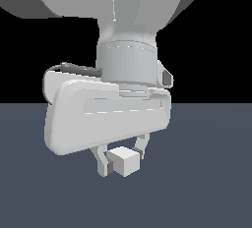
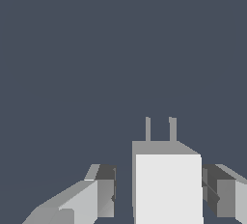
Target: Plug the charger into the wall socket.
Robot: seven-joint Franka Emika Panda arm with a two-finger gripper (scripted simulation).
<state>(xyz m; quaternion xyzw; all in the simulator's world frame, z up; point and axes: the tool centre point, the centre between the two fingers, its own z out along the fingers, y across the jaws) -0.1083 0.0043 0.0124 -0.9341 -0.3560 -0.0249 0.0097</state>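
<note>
Exterior view, lower centre of the frame: my gripper (image 1: pixel 121 157) hangs close to the camera and points down, with the charger (image 1: pixel 125 161) between its fingertips. The charger is a small plain white cube. One finger (image 1: pixel 102 160) shows on the cube's left in the picture; the other (image 1: pixel 141 146) is partly hidden behind the cube's upper right corner. From here the fingers appear closed against the cube, though the contact faces are hidden.

Wrist view, lower edge of the frame: the charger (image 2: pixel 167 187) fills the lower centre-right, its bright face toward the lens and two thin grey prongs (image 2: pixel 159 129) rising from its far end, parallel and side by side. My fingers (image 2: pixel 99 196) stand apart on either side of it. The pad at lower right lies just beside the cube's flank; whether it touches I cannot tell. The pad at lower left shows a narrow dark gap to the cube. Taken together, I cannot tell for certain whether the grip is clamped.

Middle distance, exterior view: my wrist housing (image 1: pixel 106 116) fills the centre, with the arm (image 1: pixel 125 6) rising out of the upper frame.

Far: a flat dark blue-grey floor (image 1: pixel 211 173) fills the lower half, under black. The wall socket appears in neither view.
</note>
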